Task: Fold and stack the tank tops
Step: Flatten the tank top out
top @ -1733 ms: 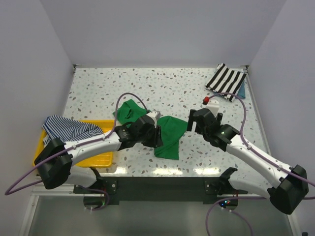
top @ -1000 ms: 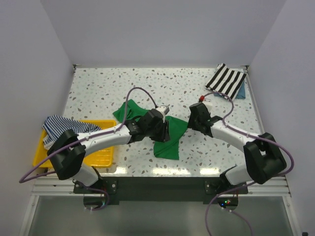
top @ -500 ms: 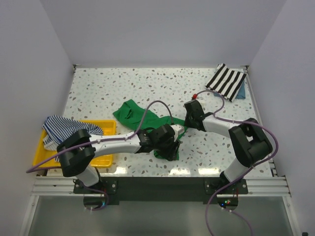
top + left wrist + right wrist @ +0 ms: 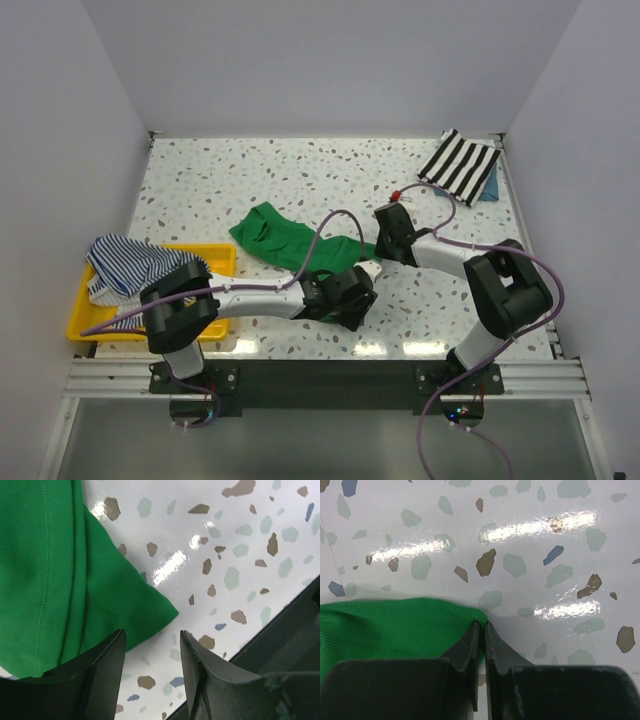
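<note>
Right gripper (image 4: 481, 625) pinching green tank top (image 4: 285, 238) corner; left gripper (image 4: 152, 640) jaws spread above hem. Yellow tray (image 4: 218, 256), lower left, holds navy-striped tank top (image 4: 130, 262). Black-and-white cloth (image 4: 460, 165) upper right.

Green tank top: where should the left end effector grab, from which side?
Probably its pointed corner: the green tank top lies flat on the table there, just beyond the open left end effector. Come from above, one finger sliding under the edge. The right end effector pinches another corner.
</note>
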Controlling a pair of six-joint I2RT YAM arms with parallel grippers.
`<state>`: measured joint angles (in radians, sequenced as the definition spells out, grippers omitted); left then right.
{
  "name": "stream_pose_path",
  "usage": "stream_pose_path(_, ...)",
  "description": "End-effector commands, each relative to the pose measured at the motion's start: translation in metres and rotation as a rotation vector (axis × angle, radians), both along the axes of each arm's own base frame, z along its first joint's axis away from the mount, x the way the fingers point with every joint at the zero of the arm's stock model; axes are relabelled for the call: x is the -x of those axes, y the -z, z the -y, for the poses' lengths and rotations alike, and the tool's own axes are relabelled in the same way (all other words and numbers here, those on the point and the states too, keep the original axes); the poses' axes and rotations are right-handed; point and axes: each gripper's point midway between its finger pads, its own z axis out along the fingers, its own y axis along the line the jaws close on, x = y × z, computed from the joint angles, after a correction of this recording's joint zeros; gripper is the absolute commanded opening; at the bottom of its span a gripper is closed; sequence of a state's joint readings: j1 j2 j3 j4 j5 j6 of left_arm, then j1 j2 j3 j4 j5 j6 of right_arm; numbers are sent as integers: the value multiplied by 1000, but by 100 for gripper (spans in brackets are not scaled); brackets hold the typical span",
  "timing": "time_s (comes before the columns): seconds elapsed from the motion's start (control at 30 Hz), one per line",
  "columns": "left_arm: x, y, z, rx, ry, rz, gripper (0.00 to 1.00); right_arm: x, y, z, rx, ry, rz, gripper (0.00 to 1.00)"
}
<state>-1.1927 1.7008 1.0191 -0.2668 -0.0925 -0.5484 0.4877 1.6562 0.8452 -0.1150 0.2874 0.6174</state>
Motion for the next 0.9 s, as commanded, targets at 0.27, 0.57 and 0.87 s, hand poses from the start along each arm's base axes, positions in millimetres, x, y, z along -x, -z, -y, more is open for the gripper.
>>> stream_pose_path(0.27,-16,4,27,18,-25,114,48,-6,0,-6,-27,8,-1,0)
stream_pose_path(0.57,-28,28,-17,-176,-194,185,1,-16,-22,-8,-28,11,33,0)
stream_pose_path(0.87,-79,-102,-94,-102,-497,338,0,-67,-140,19,-86,95,210,0)
